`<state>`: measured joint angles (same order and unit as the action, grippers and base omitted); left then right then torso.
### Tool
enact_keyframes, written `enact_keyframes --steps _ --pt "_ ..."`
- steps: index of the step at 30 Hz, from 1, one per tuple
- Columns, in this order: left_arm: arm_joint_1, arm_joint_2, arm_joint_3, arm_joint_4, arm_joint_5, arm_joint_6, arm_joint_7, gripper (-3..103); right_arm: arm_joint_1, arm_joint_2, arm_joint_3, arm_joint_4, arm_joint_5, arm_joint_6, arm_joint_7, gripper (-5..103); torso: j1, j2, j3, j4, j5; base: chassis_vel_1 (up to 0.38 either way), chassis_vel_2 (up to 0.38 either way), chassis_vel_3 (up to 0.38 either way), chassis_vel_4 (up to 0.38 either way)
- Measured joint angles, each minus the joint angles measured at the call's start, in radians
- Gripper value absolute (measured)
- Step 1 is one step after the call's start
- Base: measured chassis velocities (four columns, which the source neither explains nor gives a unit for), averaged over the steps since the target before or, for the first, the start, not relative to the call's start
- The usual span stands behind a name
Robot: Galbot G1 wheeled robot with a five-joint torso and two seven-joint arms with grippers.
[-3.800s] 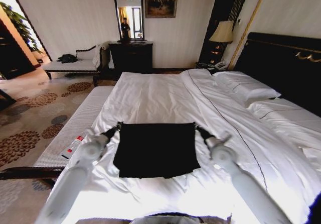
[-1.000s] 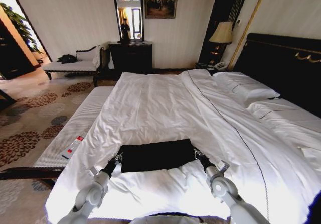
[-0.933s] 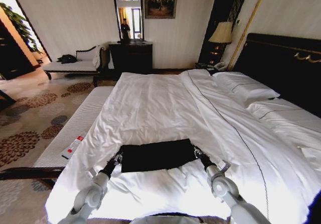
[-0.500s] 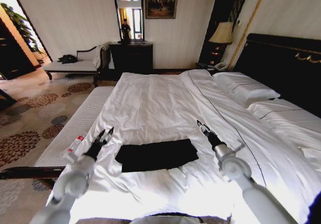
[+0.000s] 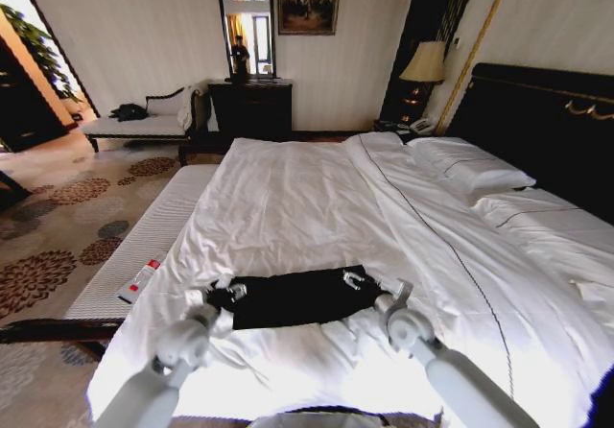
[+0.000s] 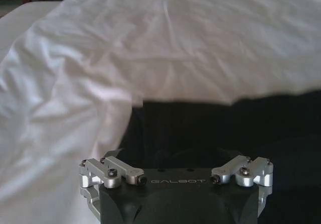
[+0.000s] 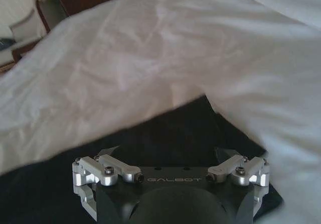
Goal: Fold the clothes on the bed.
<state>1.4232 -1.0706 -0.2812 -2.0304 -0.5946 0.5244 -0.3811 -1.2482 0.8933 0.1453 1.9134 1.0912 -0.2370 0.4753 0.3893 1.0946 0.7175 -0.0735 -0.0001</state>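
Observation:
The clothes, a black T-shirt [image 5: 293, 296], lie folded into a narrow band across the near part of the bed [image 5: 317, 198]. My left gripper [image 5: 226, 293] rests low at the band's left end, and my right gripper [image 5: 356, 279] at its right end. In the left wrist view the left gripper [image 6: 170, 152] stands open over black cloth [image 6: 225, 123] beside white sheet. In the right wrist view the right gripper [image 7: 168, 151] is open too, with the black fabric [image 7: 165, 128] under it. No lettering shows on the shirt.
A white-cushioned bench [image 5: 144, 246] runs along the bed's left side with a small remote-like object [image 5: 140, 280] on it. Pillows [image 5: 470, 167] and the dark headboard [image 5: 547, 121] are at the right. A dresser [image 5: 251, 107] and lamp [image 5: 425, 63] stand by the far wall.
The shirt went from a wide square to a narrow band. Both grippers let go of its near corners, lifted and spread apart, then came down on the band's left and right ends.

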Motion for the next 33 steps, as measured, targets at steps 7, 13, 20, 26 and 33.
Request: enact_keyframes --steps 7,13,20,26,33 --pt "0.163 0.01 -0.035 -0.062 0.103 -0.02 -0.002 100 -0.1 -0.009 0.018 0.077 -0.006 -0.032 0.075 100 0.0 0.0 0.0 0.0 0.0 0.0 0.0 0.0 0.0" --pt "0.295 0.005 -0.072 -0.107 0.16 -0.112 -0.01 100 -0.19 -0.006 0.043 0.141 -0.022 -0.045 0.159 100 0.0 0.0 0.0 0.0002 0.0002 0.0 0.0 0.0 0.0" --pt "0.299 -0.006 -0.117 -0.197 0.133 -0.172 0.003 100 -0.214 0.01 0.157 0.198 -0.004 -0.016 0.156 100 0.0 0.0 0.0 0.0 0.0001 0.0 0.0 0.0 0.0" --pt "0.23 -0.004 -0.244 -0.322 -0.046 -0.203 0.04 100 -0.174 0.034 0.303 0.227 0.095 0.005 0.119 100 0.0 0.0 0.0 0.0001 0.0001 0.0 0.0 0.0 0.0" --pt "0.12 -0.018 -0.388 -0.346 -0.227 -0.19 0.04 100 -0.158 0.079 0.352 0.137 0.207 0.021 0.088 100 0.0 0.0 0.0 0.0001 0.0001 0.0 0.0 0.0 0.0"
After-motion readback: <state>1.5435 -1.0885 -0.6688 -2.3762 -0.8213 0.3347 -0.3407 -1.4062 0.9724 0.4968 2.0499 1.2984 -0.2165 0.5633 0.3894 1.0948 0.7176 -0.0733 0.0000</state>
